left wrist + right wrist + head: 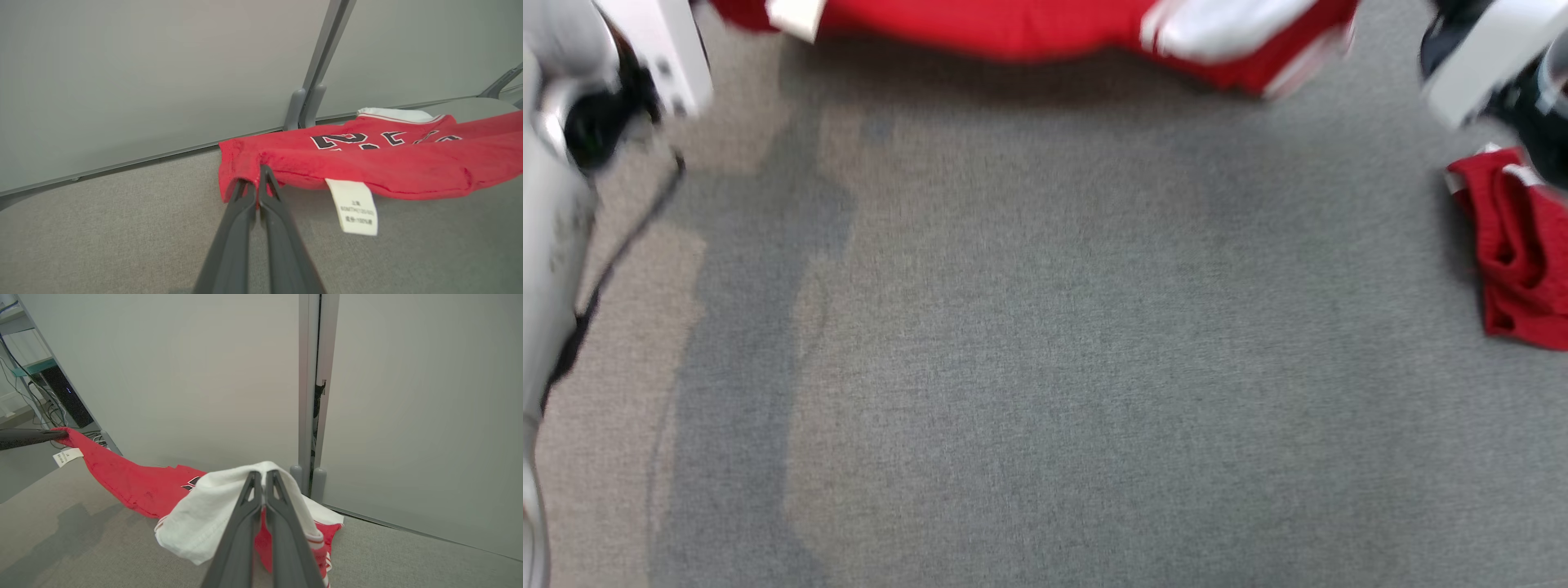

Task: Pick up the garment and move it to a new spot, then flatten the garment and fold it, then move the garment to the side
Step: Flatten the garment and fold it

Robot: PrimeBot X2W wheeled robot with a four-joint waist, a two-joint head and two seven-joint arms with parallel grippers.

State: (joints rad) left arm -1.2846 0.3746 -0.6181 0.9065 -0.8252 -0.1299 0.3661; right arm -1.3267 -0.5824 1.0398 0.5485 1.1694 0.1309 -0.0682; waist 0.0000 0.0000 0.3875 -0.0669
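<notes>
The garment [1029, 28] is a red jersey with white sleeves and dark numbers, stretched along the far edge of the grey table [1045, 327]. My left gripper [253, 181] is shut on one red corner of the garment [388, 163], and a white label [354, 206] dangles below the hem. My right gripper [263, 475] is shut on the white sleeve end of the garment [135, 482]. The left gripper's dark fingers [28, 437] hold the far red corner in the right wrist view. The cloth between both grips sags toward the table.
A second crumpled red cloth [1515, 245] lies at the table's right edge. A grey partition wall [163, 81] with a post [312, 396] stands right behind the garment. A dark computer tower [65, 400] and cables sit beyond the table's end.
</notes>
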